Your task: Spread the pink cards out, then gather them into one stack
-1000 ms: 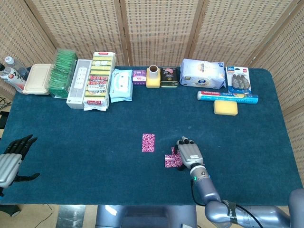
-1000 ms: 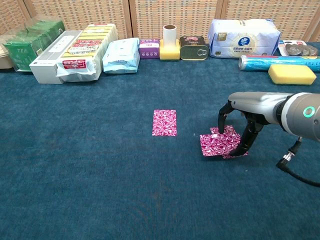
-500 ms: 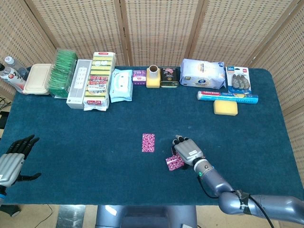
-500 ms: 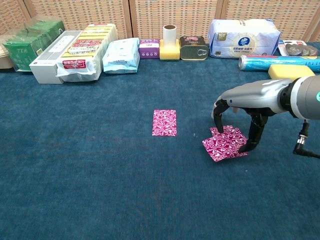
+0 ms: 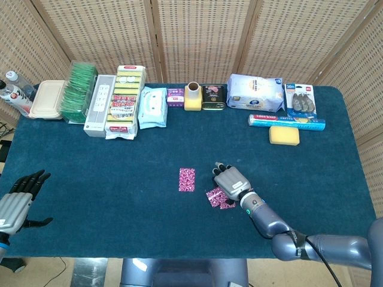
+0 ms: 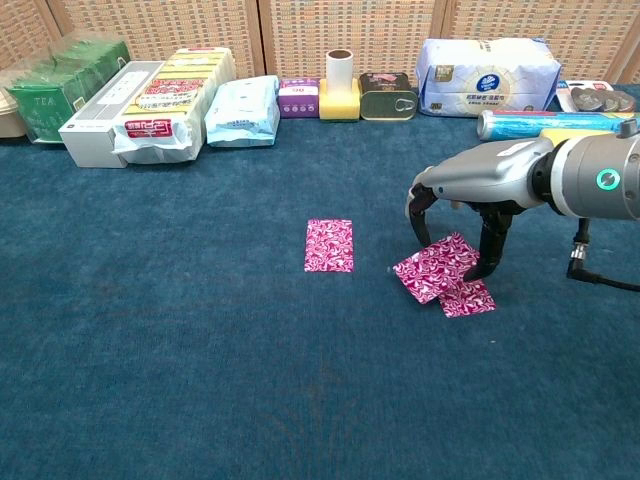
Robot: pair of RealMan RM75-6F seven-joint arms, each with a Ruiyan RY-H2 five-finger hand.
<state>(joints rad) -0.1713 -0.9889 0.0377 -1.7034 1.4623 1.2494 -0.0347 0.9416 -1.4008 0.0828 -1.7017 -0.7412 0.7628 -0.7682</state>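
Now my right hand point(image 6: 455, 225) arches at centre right, fingertips point(image 6: 417, 238) pressing down on the thin, slippery pink patterned cards point(image 6: 437, 268) fanned on the blue cloth, best slid flat, while my left hand point(image 5: 15, 200) waits open, lower left.

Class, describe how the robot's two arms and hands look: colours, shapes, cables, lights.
The right hand has a silver-grey shell and black fingers. Its rounded metallic-grey forearm bears a glowing green ring, with a black cable below. The left hand looks alike: grey back, black fingers.
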